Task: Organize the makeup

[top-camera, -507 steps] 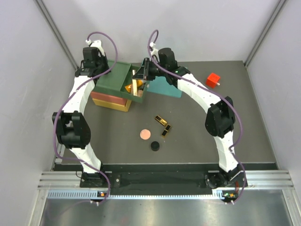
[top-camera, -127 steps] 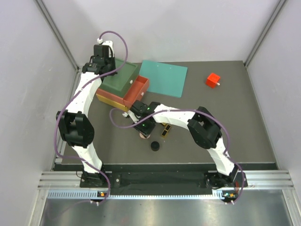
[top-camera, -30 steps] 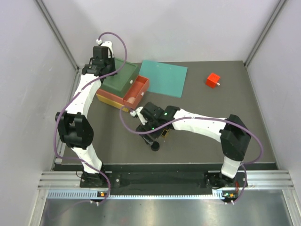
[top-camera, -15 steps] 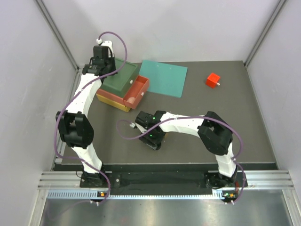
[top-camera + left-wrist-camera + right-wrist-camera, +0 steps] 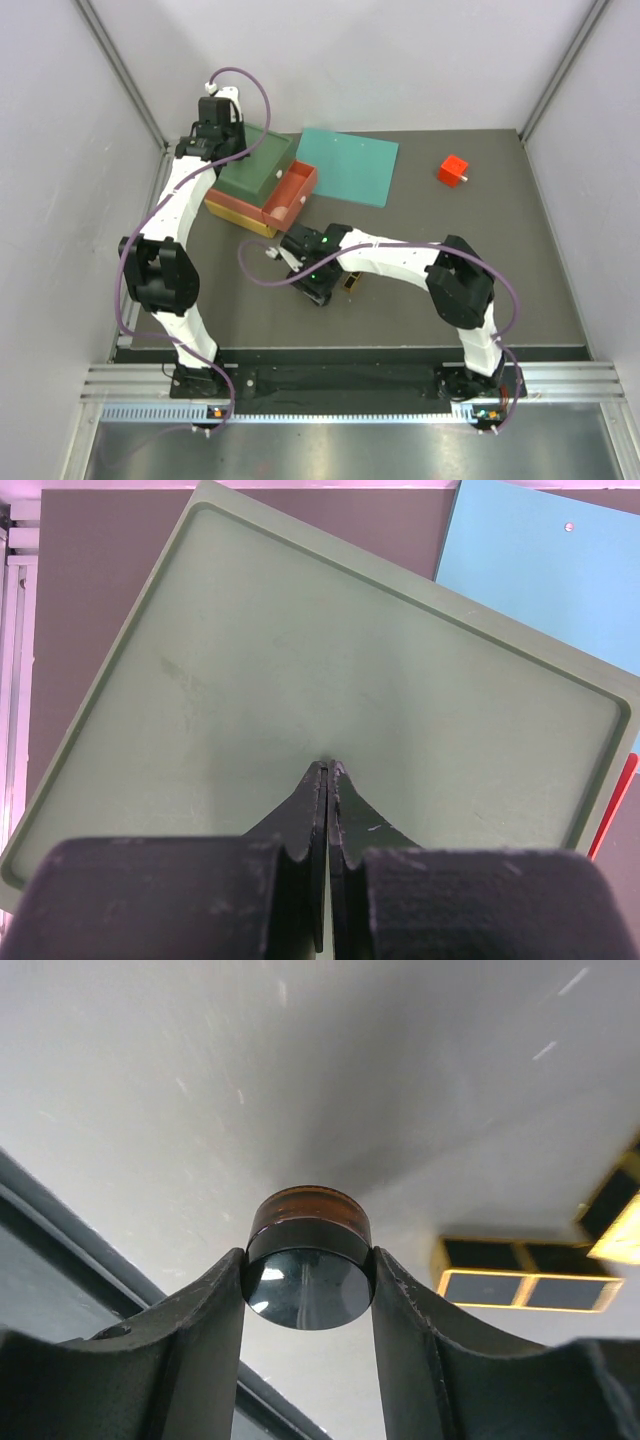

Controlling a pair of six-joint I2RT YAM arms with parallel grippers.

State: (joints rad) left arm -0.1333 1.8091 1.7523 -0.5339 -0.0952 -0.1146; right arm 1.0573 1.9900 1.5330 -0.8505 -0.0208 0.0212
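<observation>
Right arm: stretched left, low over desk.
Right fingers: pinching small black jar between them.
Left fingers: pressed together.

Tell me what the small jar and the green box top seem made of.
The jar: glossy black cap, probably plastic, showing reflections; brown body looks translucent, glass or plastic. The green box top: matte plastic, seemingly, with a moulded raised rim.
</observation>
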